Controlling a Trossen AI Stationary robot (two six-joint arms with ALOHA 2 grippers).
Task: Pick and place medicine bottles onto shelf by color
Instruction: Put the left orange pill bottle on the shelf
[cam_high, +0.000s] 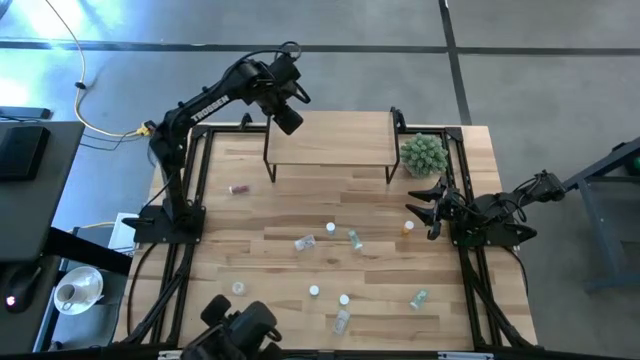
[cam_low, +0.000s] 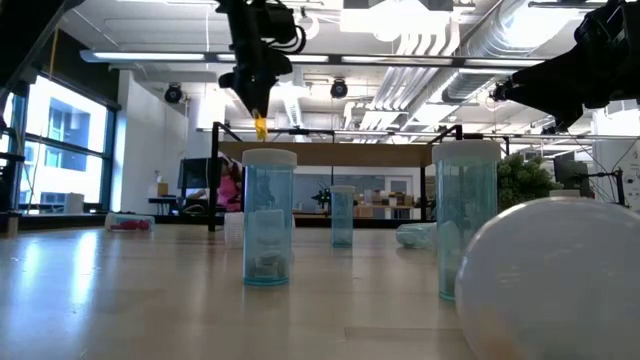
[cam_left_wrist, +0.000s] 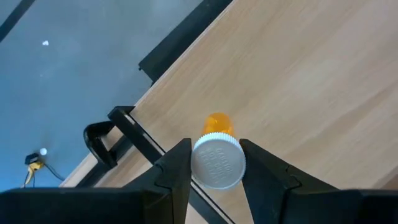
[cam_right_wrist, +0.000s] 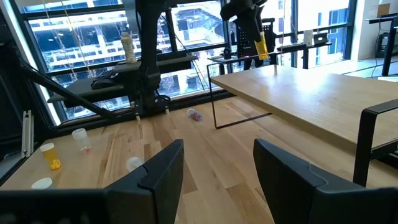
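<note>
Orange medicine bottle (cam_left_wrist: 217, 152), white cap toward the wrist camera, sits clamped between the two fingers of the left gripper (cam_left_wrist: 215, 163); jaws narrow, closed on the cap end. In the high view the left gripper (cam_high: 287, 118) is over the far-left corner of the shelf (cam_high: 340, 135), above its light-wood top; in the right wrist view the bottle (cam_right_wrist: 262, 45) hangs tilted in the air, clear of the board, not touching it. The low view shows the same bottle (cam_low: 261, 127) as a small orange tip below the dark gripper, above the shelf line. The shelf top carries no bottles that can be made out. Right gripper (cam_high: 425, 210) rests at the right edge of the table (cam_high: 250, 215), jaws apart and holding nothing; right wrist view shows its two fingers with a clear gap. A second orange bottle (cam_high: 407, 228) stands just beside it on the table. A pink bottle (cam_high: 238, 188) lies alone on the left side of the table, in front of the shelf. Remaining bottles are scattered over the middle and front of the table, some upright, some lying; a green one (cam_high: 419, 298) lies at front right. Spiky green plant ball (cam_high: 424, 153) sits just beside the right end of the shelf.
</note>
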